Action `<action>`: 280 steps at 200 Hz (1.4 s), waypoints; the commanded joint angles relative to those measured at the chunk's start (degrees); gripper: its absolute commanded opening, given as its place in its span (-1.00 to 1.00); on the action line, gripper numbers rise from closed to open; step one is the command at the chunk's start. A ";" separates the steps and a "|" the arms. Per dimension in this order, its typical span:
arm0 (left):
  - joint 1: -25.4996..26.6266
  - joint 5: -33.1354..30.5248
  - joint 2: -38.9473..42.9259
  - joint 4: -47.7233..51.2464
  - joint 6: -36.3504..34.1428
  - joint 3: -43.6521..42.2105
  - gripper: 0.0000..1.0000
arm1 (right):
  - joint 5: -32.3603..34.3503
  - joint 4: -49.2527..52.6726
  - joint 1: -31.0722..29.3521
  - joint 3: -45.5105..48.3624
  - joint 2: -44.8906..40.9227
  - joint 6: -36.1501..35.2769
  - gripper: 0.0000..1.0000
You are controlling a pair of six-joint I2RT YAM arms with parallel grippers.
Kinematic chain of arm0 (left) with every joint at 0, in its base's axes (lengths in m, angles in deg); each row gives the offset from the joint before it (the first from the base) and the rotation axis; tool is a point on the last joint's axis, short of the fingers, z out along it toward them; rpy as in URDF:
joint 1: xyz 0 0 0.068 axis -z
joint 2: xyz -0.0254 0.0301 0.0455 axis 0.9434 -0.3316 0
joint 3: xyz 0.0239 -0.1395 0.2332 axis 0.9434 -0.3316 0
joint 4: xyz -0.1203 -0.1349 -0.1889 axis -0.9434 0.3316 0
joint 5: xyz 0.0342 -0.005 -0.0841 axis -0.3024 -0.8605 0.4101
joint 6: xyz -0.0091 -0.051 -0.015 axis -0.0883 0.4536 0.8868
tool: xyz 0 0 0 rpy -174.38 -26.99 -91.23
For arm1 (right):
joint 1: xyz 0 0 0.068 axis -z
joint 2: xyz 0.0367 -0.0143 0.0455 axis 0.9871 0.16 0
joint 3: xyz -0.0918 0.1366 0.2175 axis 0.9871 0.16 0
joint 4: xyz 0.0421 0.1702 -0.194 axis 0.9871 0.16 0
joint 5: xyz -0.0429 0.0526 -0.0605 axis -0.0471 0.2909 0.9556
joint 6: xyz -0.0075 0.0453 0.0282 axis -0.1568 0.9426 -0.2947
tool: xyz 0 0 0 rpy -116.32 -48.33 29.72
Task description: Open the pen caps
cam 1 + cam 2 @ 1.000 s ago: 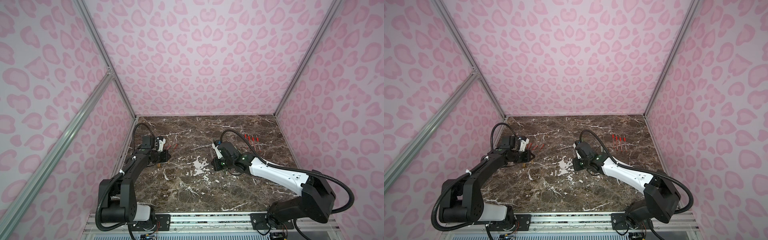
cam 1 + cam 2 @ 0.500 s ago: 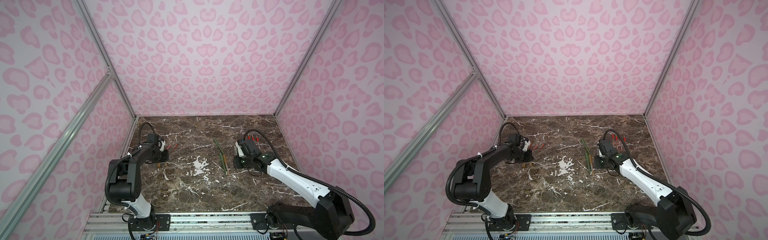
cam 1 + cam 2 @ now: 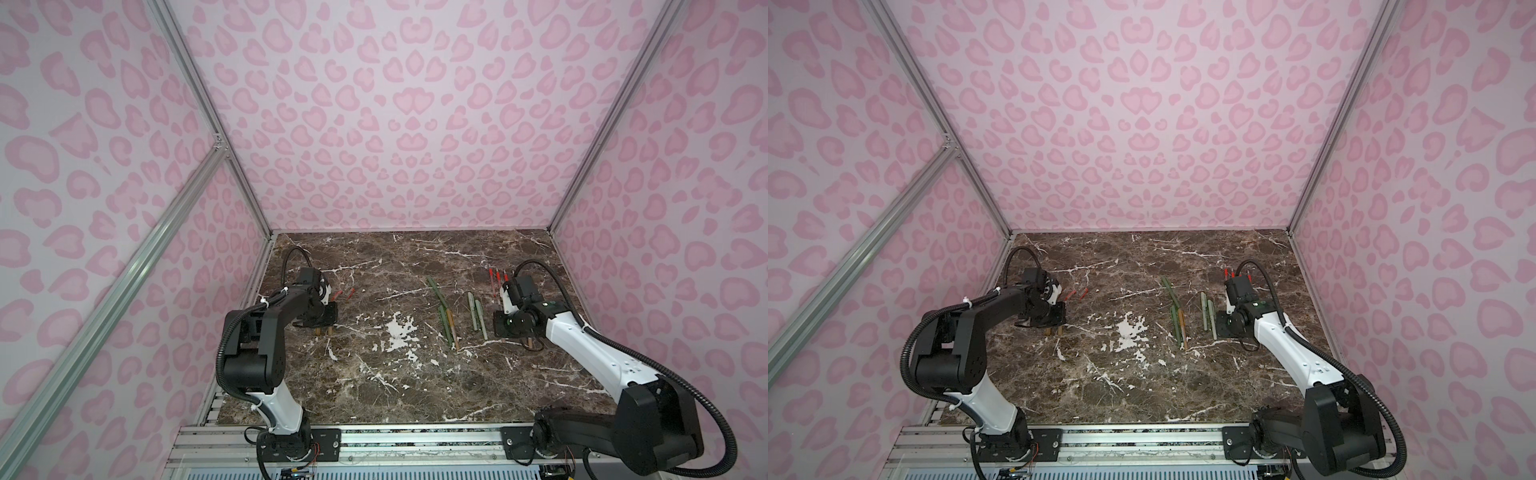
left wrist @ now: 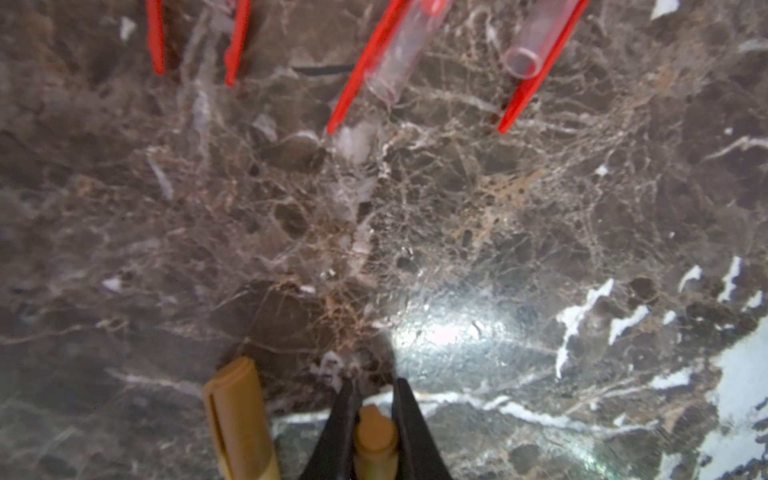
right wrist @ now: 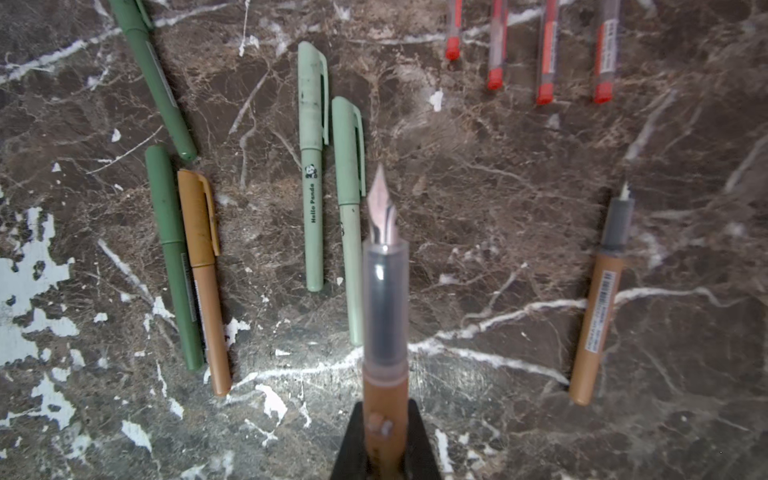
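Left end effector (image 4: 374, 392) letting go of tan cap (image 4: 375, 442), right end effector (image 5: 384, 411) tight on pen (image 5: 384, 299)

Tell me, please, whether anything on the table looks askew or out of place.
One dark green pen lies slanted, while the other capped pens beside it lie roughly parallel. Nothing looks spilled or broken.

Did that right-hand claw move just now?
Yes. The right gripper swung right, away from the white marble patch, toward the red pens.
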 commanded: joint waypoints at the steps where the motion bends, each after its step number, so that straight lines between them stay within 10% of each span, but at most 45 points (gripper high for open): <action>1: -0.01 -0.76 0.73 0.69 0.58 0.24 -0.50 | -0.55 -0.19 2.90 0.78 0.74 -2.21 -1.00; 187: -2.10 7.86 35.31 -11.55 -4.64 -13.56 0.41 | 5.45 -2.03 11.09 -3.23 15.99 -4.37 -0.94; 280: -6.28 9.45 36.79 -11.42 -2.27 -12.82 0.80 | 5.10 -3.47 11.09 -4.24 21.38 -4.66 -0.77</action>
